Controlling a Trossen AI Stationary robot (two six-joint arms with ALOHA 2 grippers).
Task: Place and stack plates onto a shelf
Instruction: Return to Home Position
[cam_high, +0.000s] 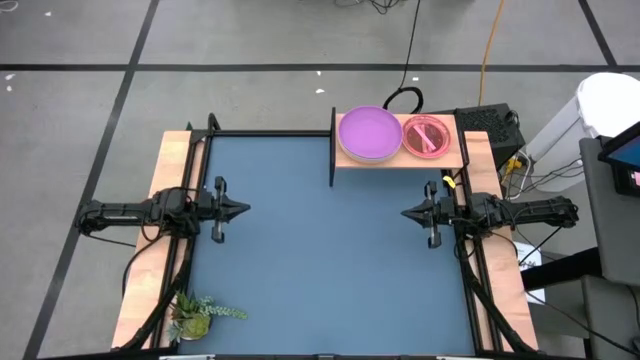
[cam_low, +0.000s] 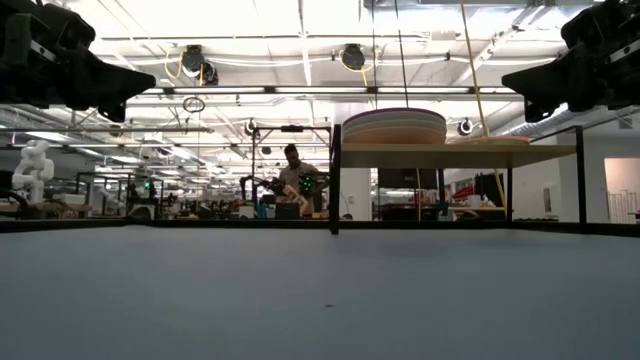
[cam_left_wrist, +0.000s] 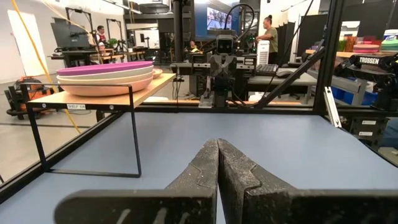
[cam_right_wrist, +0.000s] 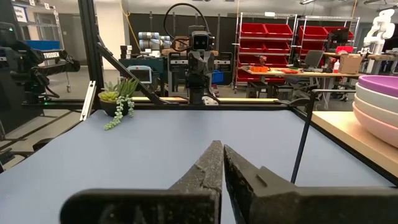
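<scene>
High view: plates (cam_high: 370, 133) on shelf (cam_high: 456, 154), apart from left pincer (cam_high: 244, 209), right pincer (cam_high: 406, 212) (closed)

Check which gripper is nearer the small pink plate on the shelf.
Right. The right gripper is on the small pink plate's side of the table, close by; the left gripper is at the opposite side, much farther off.

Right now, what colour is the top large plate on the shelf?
Purple; the top plate shows best in the high view.

from above, purple plate (cam_high: 369, 134) hides the larger ones beneath, small pink plate (cam_high: 427, 136) covers those under it
</scene>
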